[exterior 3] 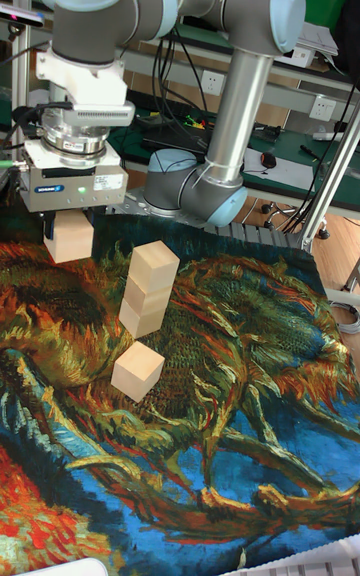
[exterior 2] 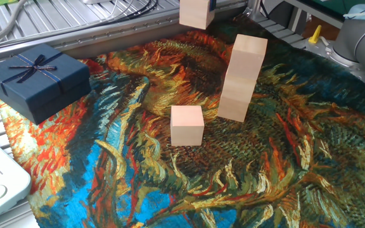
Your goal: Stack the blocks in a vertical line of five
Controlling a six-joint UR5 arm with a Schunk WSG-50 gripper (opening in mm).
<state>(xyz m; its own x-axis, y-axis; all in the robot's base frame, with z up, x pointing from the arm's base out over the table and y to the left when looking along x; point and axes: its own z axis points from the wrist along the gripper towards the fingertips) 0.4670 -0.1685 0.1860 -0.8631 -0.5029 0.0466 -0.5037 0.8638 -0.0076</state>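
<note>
Overhead, in the fixed view, a held wooden cube (exterior 2: 196, 13) is seen at the cloth's (exterior 2: 296, 158) far edge, beyond a three-cube stack (exterior 2: 241, 78) and a single cube (exterior 2: 187, 125). From the tall fixed view, the gripper (exterior 3: 70, 227) is closed on that cube (exterior 3: 69, 238), raised left of the stack (exterior 3: 146, 290).

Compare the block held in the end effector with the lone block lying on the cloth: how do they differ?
The held block hangs in the air, clear of the patterned cloth; the lone block rests on it. The held block is clamped in the end effector; the lone block is untouched. The held block is left of the three-block stack; the lone block sits in front of it. Both are plain pale wooden cubes of like size.
</note>
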